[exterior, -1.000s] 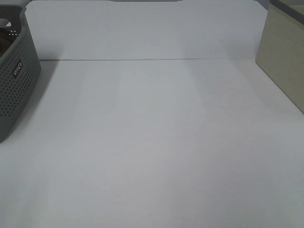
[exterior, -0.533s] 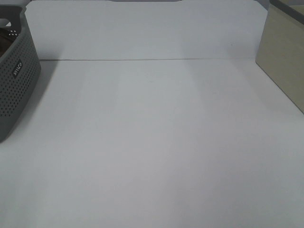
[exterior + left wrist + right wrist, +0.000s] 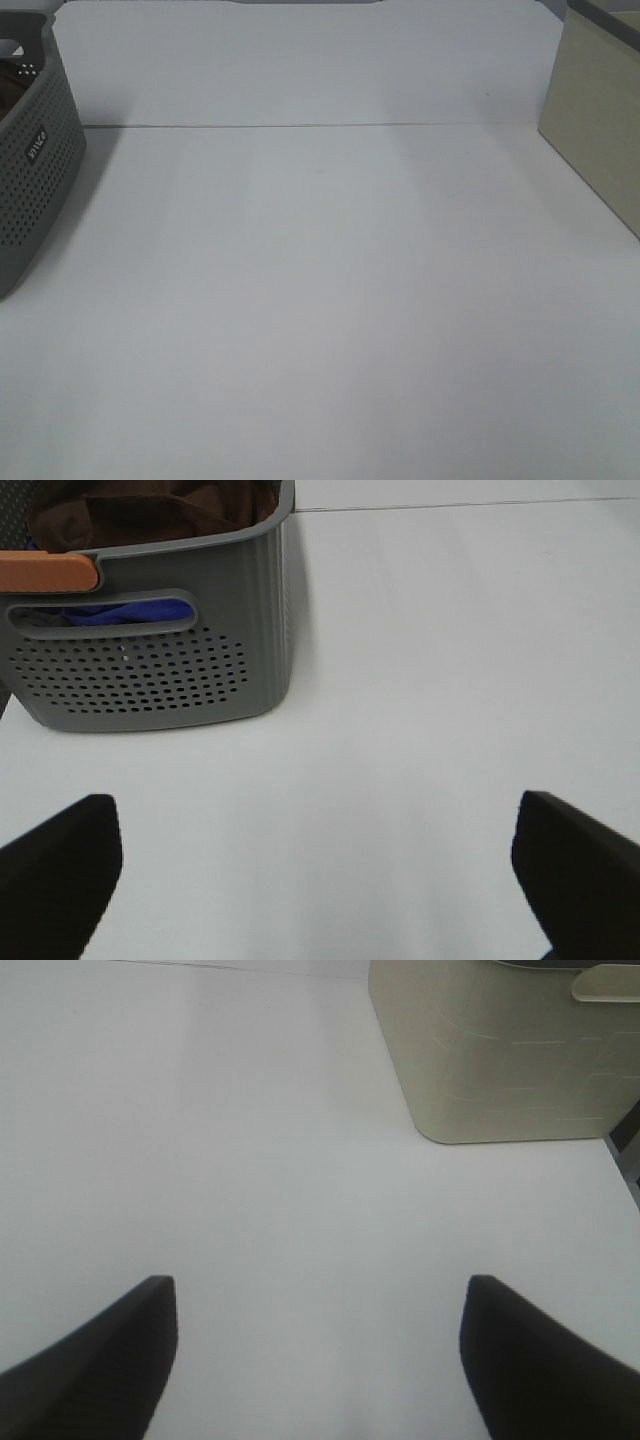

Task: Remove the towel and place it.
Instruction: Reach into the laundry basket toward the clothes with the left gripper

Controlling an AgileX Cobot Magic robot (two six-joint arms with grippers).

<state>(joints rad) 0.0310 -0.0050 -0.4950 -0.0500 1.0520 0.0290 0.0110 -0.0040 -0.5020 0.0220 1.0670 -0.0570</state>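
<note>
As towel (image 3: 150, 505) ahead of left pincer (image 3: 315, 815) looks soft, limp, pinch top fold; it & right pincer (image 3: 320, 1290) gape empty

One grey perforated basket (image 3: 35, 170) stands at the left edge of the one white table (image 3: 320, 320), and one beige bin (image 3: 600, 120) stands at the far right, making two containers. One white back panel (image 3: 300, 60) closes the far side. The basket holds one dark brown towel (image 3: 150, 505) and one blue item (image 3: 110, 613) seen through its wall, and one orange piece (image 3: 45, 572) sits on its rim. There are two grippers, the left gripper (image 3: 312, 820) and the right gripper (image 3: 320, 1295), each with two dark fingers (image 3: 50, 870), four in all.
</note>
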